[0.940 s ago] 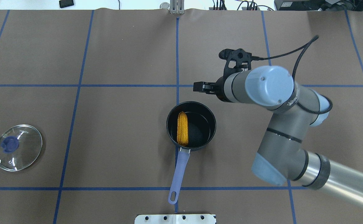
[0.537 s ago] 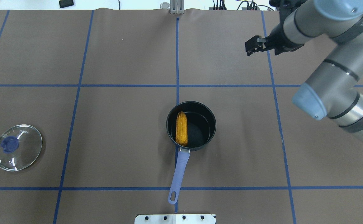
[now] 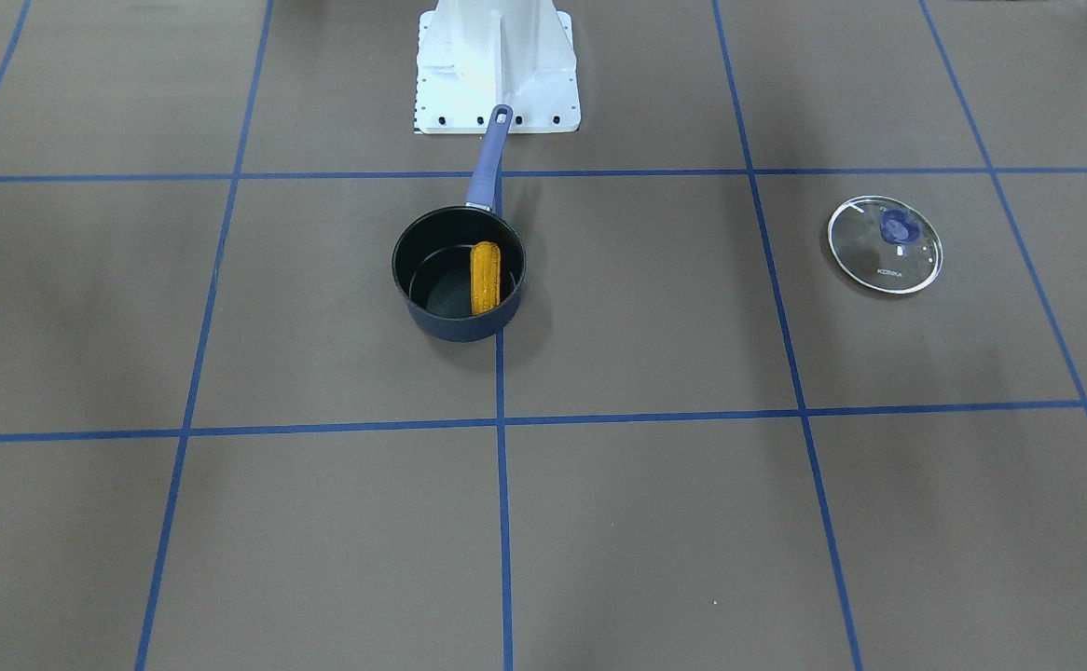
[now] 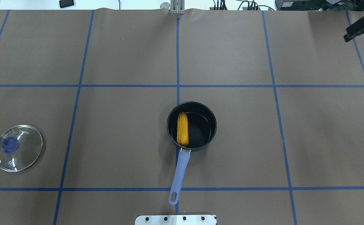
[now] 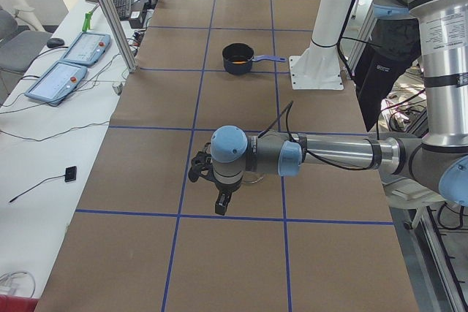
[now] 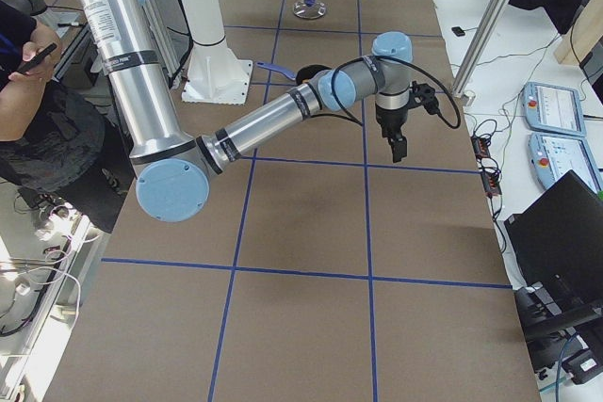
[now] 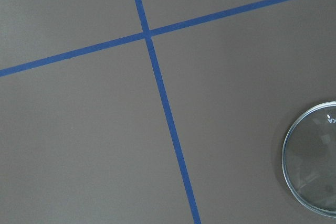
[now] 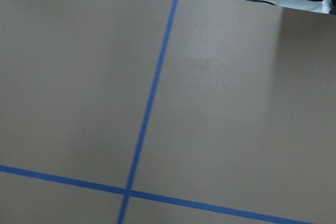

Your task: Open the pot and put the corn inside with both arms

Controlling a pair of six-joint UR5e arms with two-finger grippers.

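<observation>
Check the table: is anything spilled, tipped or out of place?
Nothing stands out. The corn lies inside the upright pot, along one side, and the glass lid rests flat on the table, well apart on the robot's left.

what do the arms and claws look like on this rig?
Both alike: left arm and right arm have grey tubular links, light-blue joint caps and black bands at the joints. The left claw and right claw are black, each with a black cable looping to the wrist.
</observation>
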